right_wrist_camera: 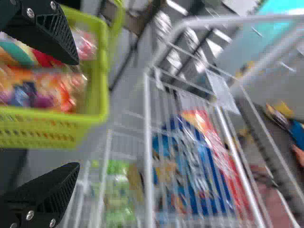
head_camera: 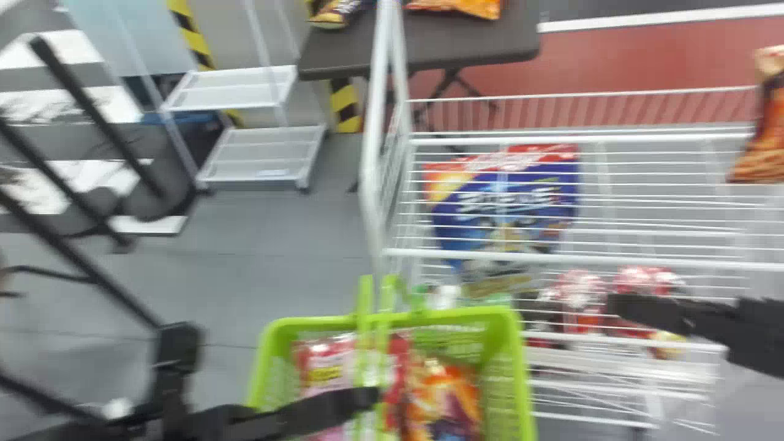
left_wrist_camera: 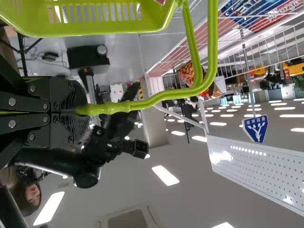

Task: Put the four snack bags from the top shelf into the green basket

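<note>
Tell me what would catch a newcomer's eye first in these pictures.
The lime-green basket leaps out first, low in the middle of the head view, bright snack bags inside and its handle clamped in the left gripper. Next comes the big blue-and-red box, seen through the wires of the white top shelf. An orange bag at the head view's right edge stands out too.

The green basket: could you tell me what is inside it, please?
The green basket holds red and orange snack bags; what lies beneath them is covered, and the left gripper hides part.
</note>
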Controlling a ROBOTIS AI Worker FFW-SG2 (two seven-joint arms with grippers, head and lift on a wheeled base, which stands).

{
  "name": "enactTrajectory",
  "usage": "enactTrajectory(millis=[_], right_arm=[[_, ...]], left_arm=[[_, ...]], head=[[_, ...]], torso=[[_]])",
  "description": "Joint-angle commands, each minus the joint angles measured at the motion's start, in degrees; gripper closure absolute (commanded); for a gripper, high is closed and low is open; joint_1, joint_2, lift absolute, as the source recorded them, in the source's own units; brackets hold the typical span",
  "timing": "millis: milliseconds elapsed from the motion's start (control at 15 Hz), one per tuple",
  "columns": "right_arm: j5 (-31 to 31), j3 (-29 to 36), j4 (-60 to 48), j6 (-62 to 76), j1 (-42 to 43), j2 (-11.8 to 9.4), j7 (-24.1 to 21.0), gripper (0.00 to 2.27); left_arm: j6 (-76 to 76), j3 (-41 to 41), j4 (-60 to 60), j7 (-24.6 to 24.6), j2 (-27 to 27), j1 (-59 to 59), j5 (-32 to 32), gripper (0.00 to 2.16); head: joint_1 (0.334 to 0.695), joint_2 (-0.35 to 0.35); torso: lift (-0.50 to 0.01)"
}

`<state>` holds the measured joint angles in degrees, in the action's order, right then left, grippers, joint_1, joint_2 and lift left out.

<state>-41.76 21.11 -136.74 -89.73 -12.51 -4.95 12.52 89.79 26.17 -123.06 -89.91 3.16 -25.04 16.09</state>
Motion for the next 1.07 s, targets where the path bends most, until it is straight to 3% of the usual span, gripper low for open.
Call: enactTrajectory(millis=[0, 67, 133, 333, 800, 1000], right_arm=[[12.1, 0.5, 5.1, 4.7, 5.3, 0.0, -0.5, 0.03], [18.5, -1.1, 8.3, 9.3, 7.7, 0.0, -0.7, 0.03], [23.9, -3.0, 11.8, 14.4, 9.6, 0.0, -1.0, 0.03], [36.2, -8.3, 23.5, 30.7, 16.0, 0.4, -2.2, 0.03], [54.6, -12.1, 47.4, 43.4, 30.2, 1.0, -5.9, 0.04], [56.9, -11.7, 54.8, 45.8, 34.1, 0.7, -9.4, 0.04]], left_arm=[[0.2, -0.2, -0.2, -0.7, -0.1, -0.3, 0.1, 2.13], [0.2, -0.2, -0.3, -0.7, -0.2, -0.5, 0.1, 2.13], [0.2, -0.1, -0.3, -0.7, -0.2, -0.8, 0.1, 2.13], [0.2, 0.5, -0.3, -0.7, -0.2, -1.8, 0.5, 2.13], [0.2, 1.7, 0.7, -0.7, -0.2, -2.5, 1.2, 2.13], [0.2, 2.3, 1.7, -0.7, 0.1, -2.5, 1.6, 2.13]], head=[[0.695, 0.013], [0.695, -0.033], [0.695, -0.122], [0.695, -0.204], [0.695, -0.246], [0.695, -0.267]], torso=[[0.000], [0.000], [0.000], [0.000], [0.000], [0.000]])
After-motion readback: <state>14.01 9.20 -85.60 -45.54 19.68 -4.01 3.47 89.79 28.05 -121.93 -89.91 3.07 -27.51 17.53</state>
